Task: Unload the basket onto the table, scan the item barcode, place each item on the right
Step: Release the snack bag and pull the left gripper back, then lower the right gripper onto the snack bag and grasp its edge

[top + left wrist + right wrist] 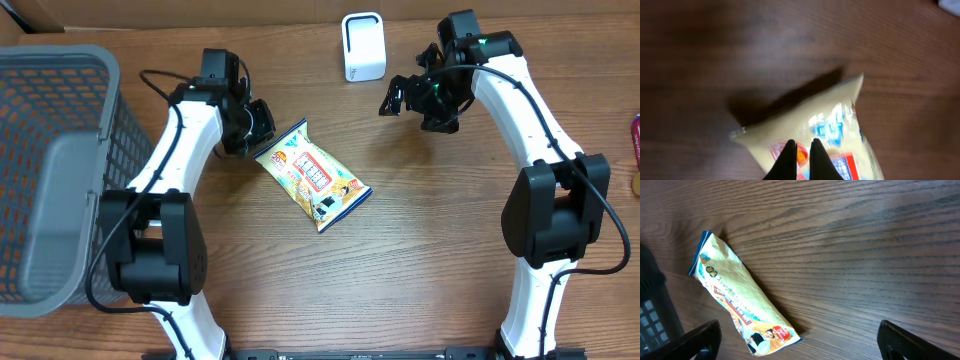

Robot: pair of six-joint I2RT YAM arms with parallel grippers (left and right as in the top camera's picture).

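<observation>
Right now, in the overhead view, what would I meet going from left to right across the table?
Grey basket → left fingers → snack packet → white scanner → right fingers.

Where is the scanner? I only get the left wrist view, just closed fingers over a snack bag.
Observer: The white scanner stands at the far edge of the table, beyond the snack bag.
Operator: And the right gripper?
Observer: The right gripper is open and empty, hovering just right of the scanner.
Operator: Anything on the left side?
Observer: A grey basket sits at the table's left edge.
</observation>
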